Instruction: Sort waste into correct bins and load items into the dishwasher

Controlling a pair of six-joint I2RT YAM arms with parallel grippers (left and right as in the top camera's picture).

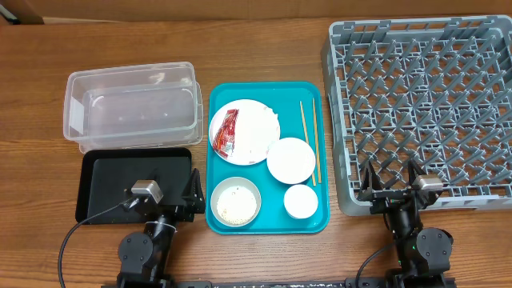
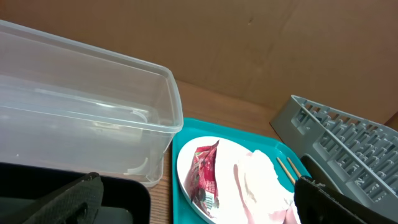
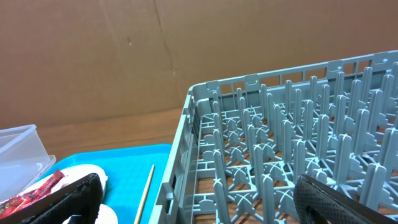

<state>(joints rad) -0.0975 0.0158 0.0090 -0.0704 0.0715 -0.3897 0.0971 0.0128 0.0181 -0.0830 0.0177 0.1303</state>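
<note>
On the grained wooden table [image 1: 40, 96], a glossy teal plastic tray [image 1: 214, 160] is carrying a crinkled red wrapper [image 1: 227, 130] on a round white plate [image 1: 258, 128]; the left gripper [image 1: 194, 196] and the right gripper [image 1: 392, 186] are hovering wide open, gripping nothing

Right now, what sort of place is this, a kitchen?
Probably a robot test bench staged as a dish-clearing station, not a real kitchen: a wooden table with a dish rack, a tray of used dishes, and a cardboard wall behind.
</note>
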